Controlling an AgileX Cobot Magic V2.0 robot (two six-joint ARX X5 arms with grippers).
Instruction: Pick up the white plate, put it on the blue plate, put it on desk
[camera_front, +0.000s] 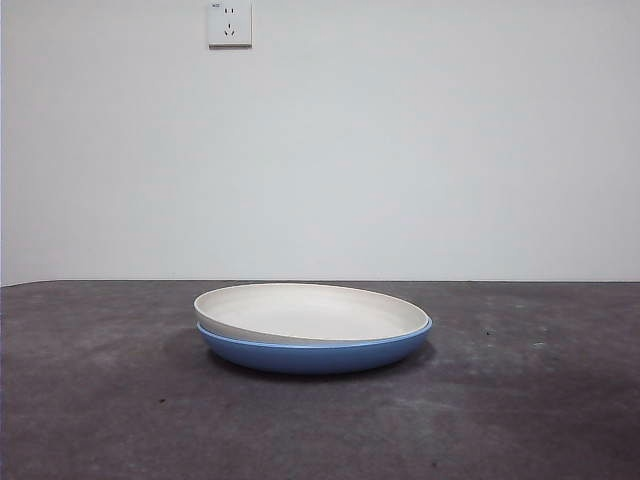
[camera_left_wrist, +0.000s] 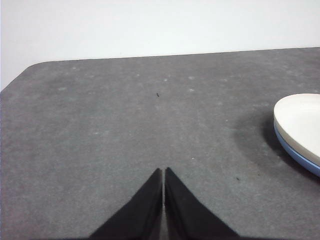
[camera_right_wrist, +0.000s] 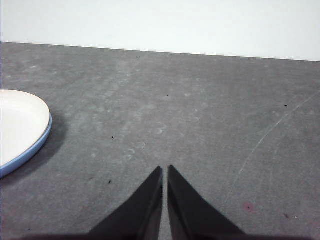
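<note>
The white plate (camera_front: 310, 311) lies nested in the blue plate (camera_front: 315, 355) at the middle of the desk (camera_front: 100, 400). Neither arm shows in the front view. In the left wrist view my left gripper (camera_left_wrist: 163, 171) is shut and empty above bare desk (camera_left_wrist: 100, 125), with the white plate (camera_left_wrist: 302, 122) and the blue plate's rim (camera_left_wrist: 295, 152) off to one side and apart from it. In the right wrist view my right gripper (camera_right_wrist: 165, 169) is shut and empty too, and the stacked white plate (camera_right_wrist: 17, 125) on the blue plate (camera_right_wrist: 30, 149) sits well clear of it.
A pale wall with a socket (camera_front: 229, 24) stands behind the desk. The desk's rounded corner (camera_left_wrist: 30, 67) shows in the left wrist view.
</note>
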